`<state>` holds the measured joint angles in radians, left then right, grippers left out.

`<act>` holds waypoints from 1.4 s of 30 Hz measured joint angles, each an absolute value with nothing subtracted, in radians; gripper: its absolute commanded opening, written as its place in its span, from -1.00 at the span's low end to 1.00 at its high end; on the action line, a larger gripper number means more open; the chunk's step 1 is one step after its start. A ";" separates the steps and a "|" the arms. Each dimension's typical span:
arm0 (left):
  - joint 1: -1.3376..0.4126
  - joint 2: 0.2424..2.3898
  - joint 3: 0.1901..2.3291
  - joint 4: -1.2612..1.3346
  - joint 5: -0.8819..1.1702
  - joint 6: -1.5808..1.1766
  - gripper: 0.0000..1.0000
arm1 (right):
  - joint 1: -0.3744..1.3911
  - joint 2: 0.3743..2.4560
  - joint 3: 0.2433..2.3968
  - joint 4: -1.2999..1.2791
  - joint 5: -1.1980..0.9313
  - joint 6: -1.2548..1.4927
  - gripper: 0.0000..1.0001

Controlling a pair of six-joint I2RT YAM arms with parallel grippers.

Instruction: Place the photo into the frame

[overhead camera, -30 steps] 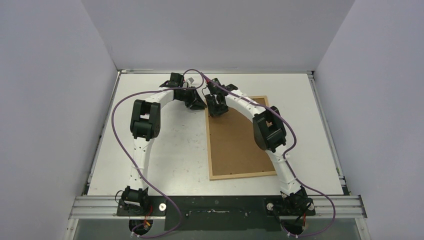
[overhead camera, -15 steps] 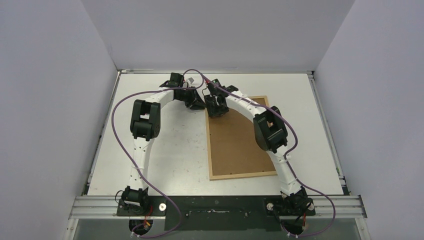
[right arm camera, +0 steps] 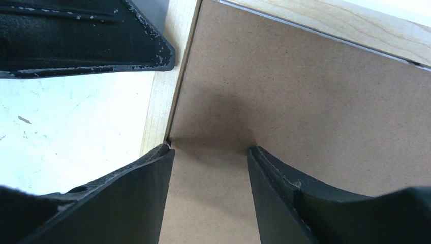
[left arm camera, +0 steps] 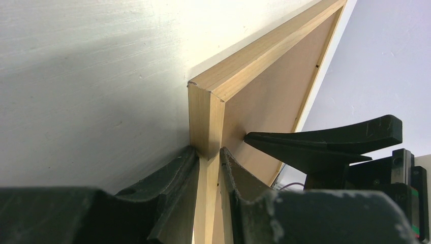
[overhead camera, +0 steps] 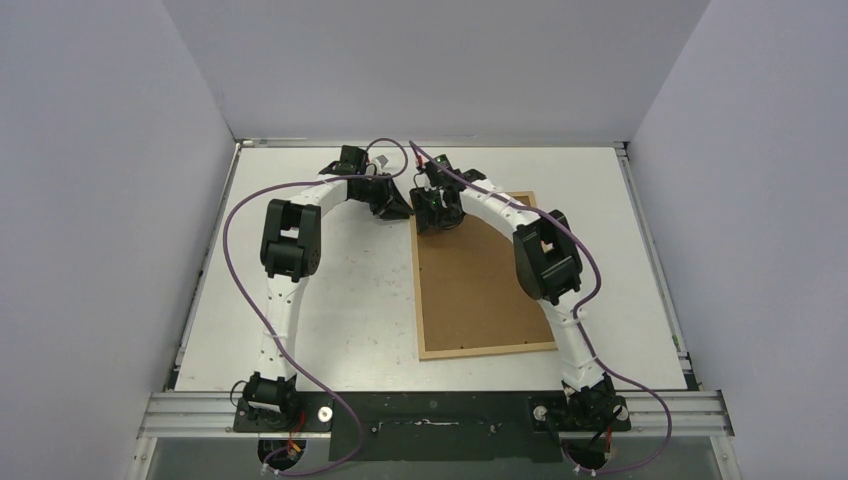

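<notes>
The light-wood frame (overhead camera: 486,351) lies back-up on the table, with a brown backing board (overhead camera: 470,290) filling it. The photo is hidden. My left gripper (overhead camera: 405,212) is at the frame's far left corner. In the left wrist view it (left arm camera: 208,152) is shut on the frame's left rail (left arm camera: 206,114), one finger on each side of it. My right gripper (overhead camera: 437,222) hovers just inside that corner. In the right wrist view it (right arm camera: 211,152) is open over the backing board (right arm camera: 305,101), nothing between its fingers, its left fingertip at the frame's inner edge (right arm camera: 162,96).
The white table (overhead camera: 330,300) is walled on the left, back and right. The two wrists sit close together at the frame's far left corner. One left finger (right arm camera: 86,40) shows in the right wrist view and one right finger (left arm camera: 325,142) in the left wrist view.
The right gripper's jaws have spread wider and its wrist has edged slightly to the right. The left gripper keeps its hold on the rail and has not moved.
</notes>
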<state>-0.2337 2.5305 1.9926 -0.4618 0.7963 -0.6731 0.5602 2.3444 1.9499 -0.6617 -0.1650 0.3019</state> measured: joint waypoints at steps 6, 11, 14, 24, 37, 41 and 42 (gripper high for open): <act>-0.234 2.531 1.993 -0.462 0.796 -0.673 -0.57 | 0.556 2.346 1.953 -0.665 -0.179 0.301 0.14; -0.234 2.531 1.993 -0.462 0.796 -0.672 -0.57 | 0.560 2.363 1.988 -0.697 -0.165 0.302 0.13; -0.234 2.531 1.993 -0.462 0.797 -0.672 -0.57 | 0.567 2.372 2.006 -0.713 -0.144 0.302 0.11; -0.233 2.531 1.993 -0.464 0.797 -0.667 -0.57 | 0.590 2.401 2.059 -0.761 -0.075 0.316 0.04; -0.232 2.492 1.956 -0.505 0.765 -0.643 -0.58 | 0.623 2.453 2.150 -0.843 0.016 0.350 0.04; -0.219 2.459 1.906 -0.521 0.755 -0.643 -0.58 | 0.631 2.473 2.173 -0.860 0.047 0.361 0.06; -0.212 2.448 1.891 -0.524 0.751 -0.642 -0.58 | 0.634 2.477 2.178 -0.865 0.056 0.360 0.06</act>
<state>-0.2123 2.4477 1.8908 -0.5243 0.7506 -0.6422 0.6342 2.4767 2.1784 -0.8650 0.0555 0.3603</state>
